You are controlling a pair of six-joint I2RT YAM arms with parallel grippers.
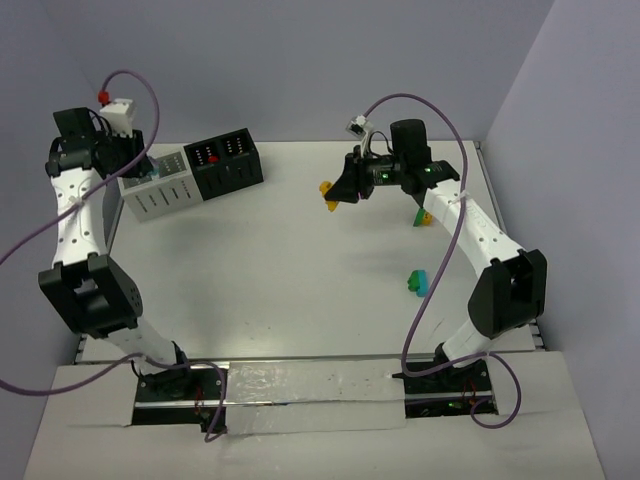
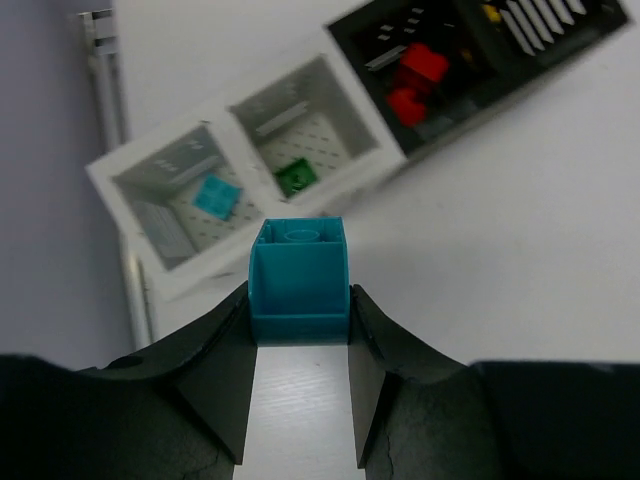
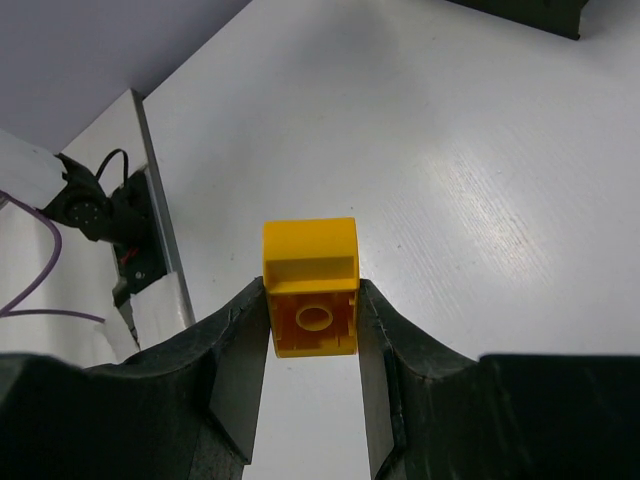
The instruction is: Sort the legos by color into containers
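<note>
A teal brick, clamped in the left gripper, is seen lower right of the white container's teal-stocked recess, while a yellow brick is clenched by the right gripper.

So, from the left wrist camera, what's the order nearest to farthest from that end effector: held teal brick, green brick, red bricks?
1. Teal plastic brick, held in the left end effector.
2. Green plastic brick, in a white box compartment just beyond.
3. Red plastic bricks, in the black box, upper right.
</note>
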